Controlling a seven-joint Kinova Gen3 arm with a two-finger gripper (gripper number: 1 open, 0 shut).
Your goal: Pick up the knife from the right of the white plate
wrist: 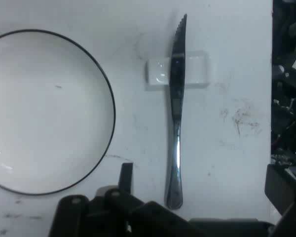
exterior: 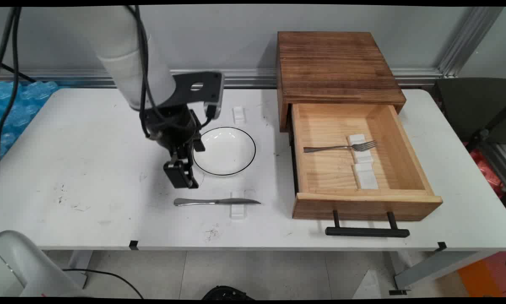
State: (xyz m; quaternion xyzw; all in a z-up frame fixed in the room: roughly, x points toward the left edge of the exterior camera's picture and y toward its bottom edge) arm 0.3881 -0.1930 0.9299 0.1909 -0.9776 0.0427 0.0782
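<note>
One gripper [exterior: 181, 175] is seen hanging low over the worktop [exterior: 88, 169], just at the 9 o'clock edge of one white plate [exterior: 224, 150] with a thin black rim. The fingers are spread apart. One knife [exterior: 216, 202] lies flat on the worktop at about 5 o'clock from the gripper, its blade laid across one small white block [exterior: 238, 210]. A second white block [exterior: 238, 115] is seen at 12 o'clock from the plate. One wooden box [exterior: 335, 67] stands at 3 o'clock from the plate, its one drawer [exterior: 320, 169] pulled open. One fork [exterior: 341, 147] and two white blocks [exterior: 364, 169] are contained in the drawer.
</note>
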